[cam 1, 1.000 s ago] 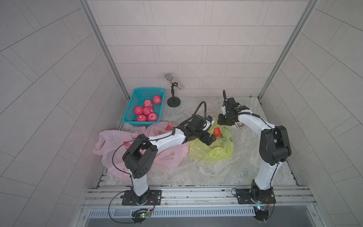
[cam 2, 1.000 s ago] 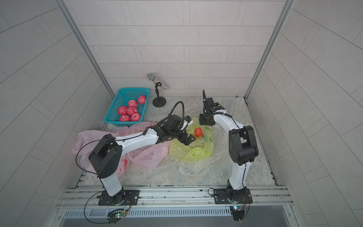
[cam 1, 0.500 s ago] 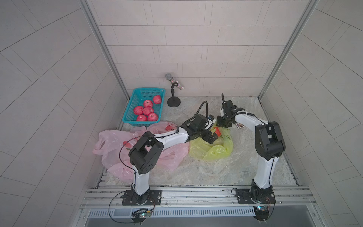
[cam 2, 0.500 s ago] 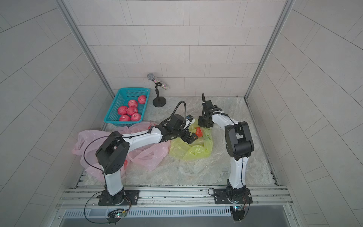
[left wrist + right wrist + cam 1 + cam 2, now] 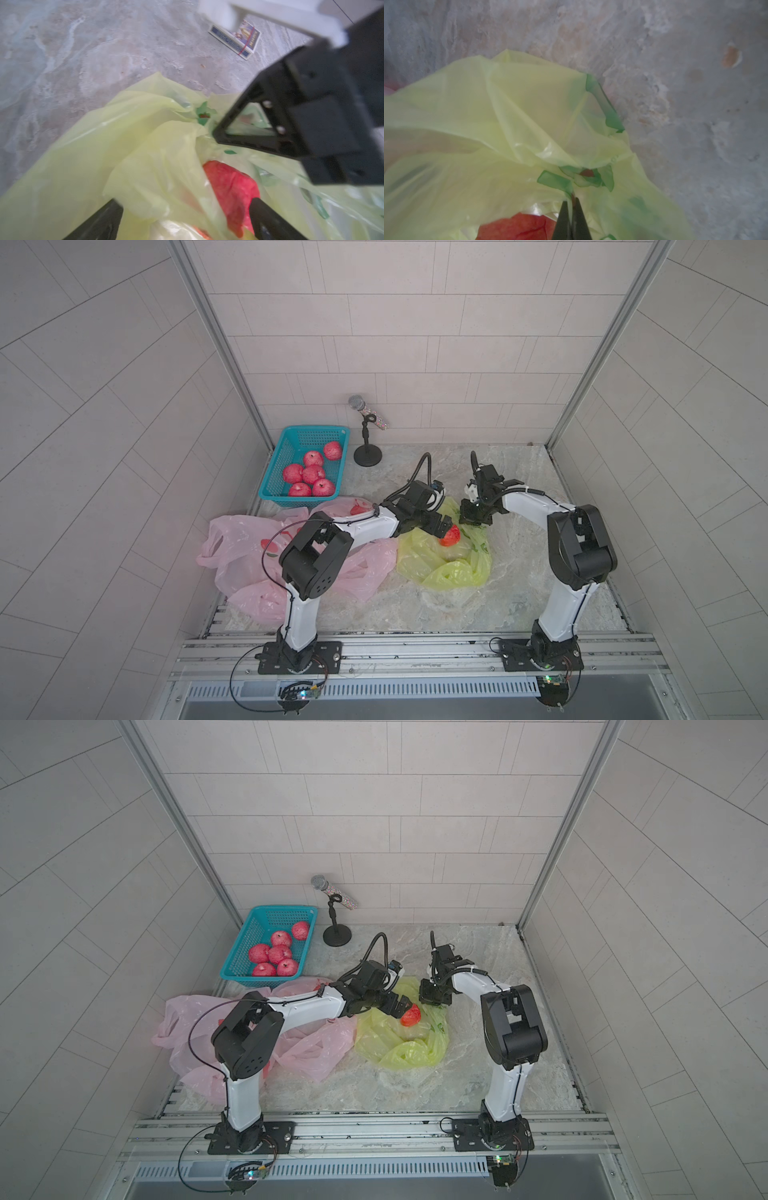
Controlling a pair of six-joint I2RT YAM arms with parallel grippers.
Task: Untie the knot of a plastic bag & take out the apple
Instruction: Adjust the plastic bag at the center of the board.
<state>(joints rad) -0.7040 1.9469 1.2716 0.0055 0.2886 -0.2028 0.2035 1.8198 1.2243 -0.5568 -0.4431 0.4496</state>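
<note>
The red apple (image 5: 451, 536) lies in the open mouth of the yellow plastic bag (image 5: 436, 568), partly under its film. The left gripper (image 5: 185, 201) is spread wide on either side of the apple and holds nothing. The right gripper (image 5: 572, 204) is pinched closed on the bag's green-printed rim (image 5: 556, 180). Pink bags (image 5: 232, 539) lie just beside the yellow bag. A blue basket (image 5: 299, 439) of apples stands farther off on that same side.
</note>
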